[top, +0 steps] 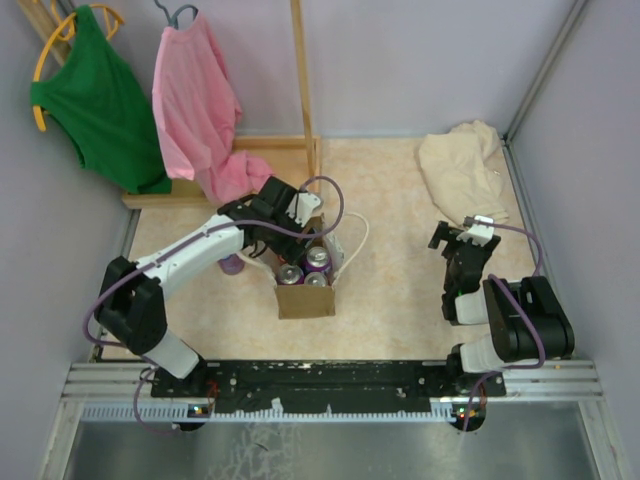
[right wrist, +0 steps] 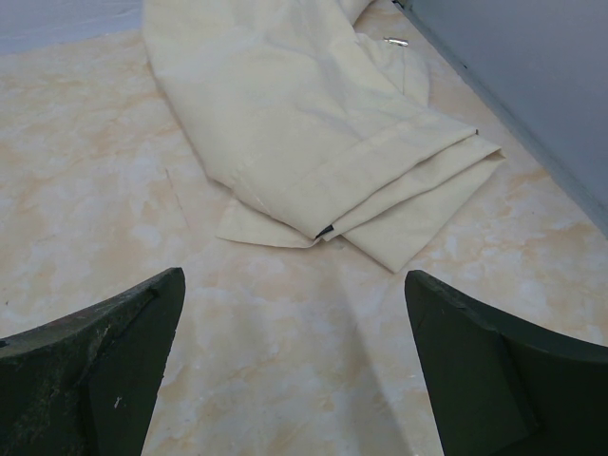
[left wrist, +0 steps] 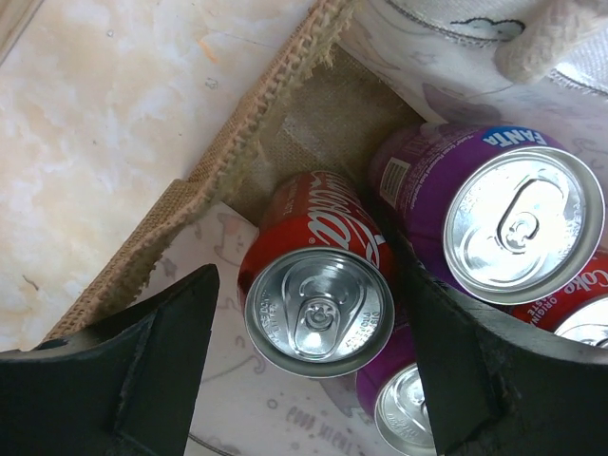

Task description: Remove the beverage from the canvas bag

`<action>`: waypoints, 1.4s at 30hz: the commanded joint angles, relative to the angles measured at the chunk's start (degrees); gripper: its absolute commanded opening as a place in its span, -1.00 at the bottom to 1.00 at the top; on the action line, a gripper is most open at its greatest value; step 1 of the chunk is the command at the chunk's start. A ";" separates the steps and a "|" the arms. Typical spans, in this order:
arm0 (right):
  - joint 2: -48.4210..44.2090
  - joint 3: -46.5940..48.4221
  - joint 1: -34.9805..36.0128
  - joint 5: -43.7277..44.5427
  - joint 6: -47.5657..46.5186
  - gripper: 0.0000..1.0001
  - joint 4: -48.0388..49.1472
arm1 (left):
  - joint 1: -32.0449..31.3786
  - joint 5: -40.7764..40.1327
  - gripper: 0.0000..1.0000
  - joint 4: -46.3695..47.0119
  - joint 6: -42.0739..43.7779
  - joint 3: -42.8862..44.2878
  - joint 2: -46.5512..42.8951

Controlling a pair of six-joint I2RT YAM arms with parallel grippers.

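Note:
The brown canvas bag [top: 306,298] stands open near the table's middle, its white handles [top: 356,236] hanging one to each side. Several cans stand upright inside it. My left gripper [top: 281,240] reaches down into the bag's far left corner. In the left wrist view this gripper [left wrist: 311,283] is open, with a finger on each side of a red Coca-Cola can [left wrist: 318,309]. The right finger is against the can and the left finger is a little apart from it. A purple Fanta can [left wrist: 513,223] stands beside it. My right gripper [top: 465,236] [right wrist: 294,304] hangs open over bare table.
A cream cloth [top: 462,165] [right wrist: 313,123] lies folded at the back right. One purple can [top: 232,263] stands on the table beside my left arm. Green [top: 100,100] and pink [top: 200,110] garments hang on a wooden rack at the back left. Walls close both sides.

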 commanded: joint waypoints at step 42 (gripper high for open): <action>0.13 0.37 -0.29 0.02 -0.51 0.98 2.38 | 0.12 -7.42 -1.00 -1.95 -4.22 7.01 -2.76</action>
